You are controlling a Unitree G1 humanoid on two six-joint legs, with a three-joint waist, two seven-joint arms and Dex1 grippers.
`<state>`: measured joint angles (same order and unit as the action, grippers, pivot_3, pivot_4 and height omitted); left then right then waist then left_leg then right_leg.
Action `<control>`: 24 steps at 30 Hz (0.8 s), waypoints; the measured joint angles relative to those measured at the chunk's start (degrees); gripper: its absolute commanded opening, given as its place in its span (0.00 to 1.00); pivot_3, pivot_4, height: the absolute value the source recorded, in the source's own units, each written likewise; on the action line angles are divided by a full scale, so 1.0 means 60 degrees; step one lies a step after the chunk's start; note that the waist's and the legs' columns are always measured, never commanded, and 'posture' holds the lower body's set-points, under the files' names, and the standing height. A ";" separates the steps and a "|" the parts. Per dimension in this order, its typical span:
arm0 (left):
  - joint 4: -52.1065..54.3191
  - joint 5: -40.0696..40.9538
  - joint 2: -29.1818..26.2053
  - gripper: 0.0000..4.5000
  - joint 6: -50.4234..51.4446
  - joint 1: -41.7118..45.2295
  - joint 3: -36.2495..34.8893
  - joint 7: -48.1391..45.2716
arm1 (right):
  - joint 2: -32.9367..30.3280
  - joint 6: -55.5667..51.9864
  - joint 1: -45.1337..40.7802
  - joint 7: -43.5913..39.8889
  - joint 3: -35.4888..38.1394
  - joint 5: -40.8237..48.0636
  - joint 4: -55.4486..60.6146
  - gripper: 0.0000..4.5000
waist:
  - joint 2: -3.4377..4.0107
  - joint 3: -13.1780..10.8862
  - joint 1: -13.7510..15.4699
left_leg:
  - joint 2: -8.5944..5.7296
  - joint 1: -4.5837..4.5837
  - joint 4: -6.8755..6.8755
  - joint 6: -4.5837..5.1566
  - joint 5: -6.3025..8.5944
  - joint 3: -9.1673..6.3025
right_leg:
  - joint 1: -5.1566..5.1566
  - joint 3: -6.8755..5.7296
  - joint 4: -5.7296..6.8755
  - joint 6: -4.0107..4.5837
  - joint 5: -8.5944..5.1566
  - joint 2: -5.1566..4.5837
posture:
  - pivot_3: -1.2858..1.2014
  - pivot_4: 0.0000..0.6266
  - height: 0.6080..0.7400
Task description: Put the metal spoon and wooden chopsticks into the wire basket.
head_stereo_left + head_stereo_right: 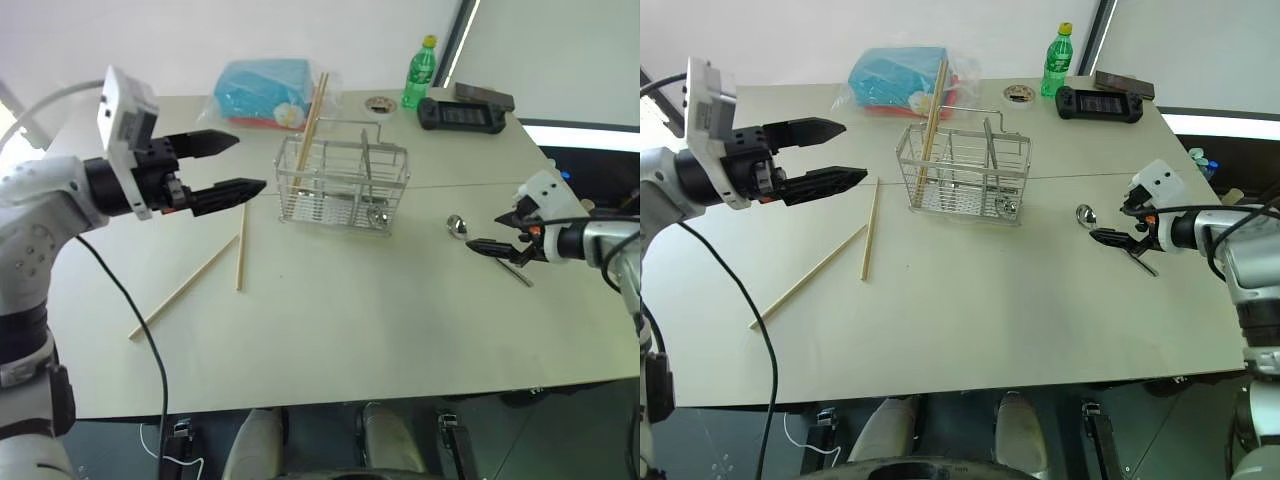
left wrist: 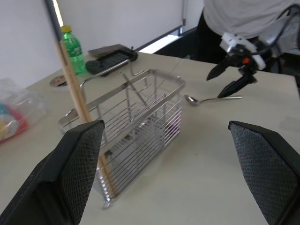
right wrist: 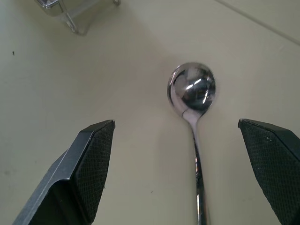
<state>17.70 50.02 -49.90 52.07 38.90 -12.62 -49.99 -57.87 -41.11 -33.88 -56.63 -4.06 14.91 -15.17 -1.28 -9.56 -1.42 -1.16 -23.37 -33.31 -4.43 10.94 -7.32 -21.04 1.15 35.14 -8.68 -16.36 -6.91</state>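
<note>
Both tools are spread empty: the right tool (image 1: 497, 232) is poised over the metal spoon (image 3: 193, 98), the left tool (image 1: 232, 166) beside the wire basket (image 1: 343, 180)

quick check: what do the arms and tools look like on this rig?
White arm shells, black joints. Each tool has two black tapered fingers with cross-hatched pads: left tool, right tool. A white camera box sits on each wrist; a black cable hangs from the left arm; the right tool shows an orange spot.
</note>
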 measured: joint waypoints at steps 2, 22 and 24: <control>0.0038 0.0229 0.0004 1.00 0.0230 0.0059 0.0046 0.0010 | 0.0037 0.0164 -0.0420 -0.0281 -0.0461 -0.0359 -0.0569 0.97 | 0.0006 -0.0004 -0.0014 | 0.0000 -0.0002 0.0001 0.0000 0.0000 0.0001 | -0.0005 0.0000 0.0003 -0.0001 0.0000 0.0000 | 0.52 0.24 0.94; 0.0842 0.0697 -0.0256 1.00 0.0364 -0.0442 0.0025 0.0060 | 0.1884 0.2233 -0.3390 -0.1626 -0.1878 -0.2895 -0.5980 0.97 | 0.0010 -0.0007 -0.0186 | -0.0001 0.0002 0.0000 -0.0033 -0.0019 -0.0001 | -0.0001 0.0005 0.0014 -0.0002 0.0002 0.0005 | 0.52 0.24 0.94; 0.0852 0.0759 -0.0306 1.00 0.0433 -0.0443 0.0025 0.0053 | 0.2027 0.2265 -0.3515 -0.1683 -0.1879 -0.3034 -0.6278 0.97 | 0.0010 -0.0007 -0.0181 | -0.0001 0.0002 0.0000 -0.0035 -0.0020 -0.0002 | -0.0001 0.0005 0.0015 -0.0002 0.0002 0.0005 | 0.52 0.24 0.94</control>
<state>22.82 54.57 -51.73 54.67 36.25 -12.47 -49.67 -45.71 -27.52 -54.97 -66.73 -15.33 -3.29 -52.84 -1.22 -9.60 -2.51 -1.16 -23.36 -33.31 -4.64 10.81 -7.33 -21.05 1.18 35.23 -8.70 -16.35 -6.88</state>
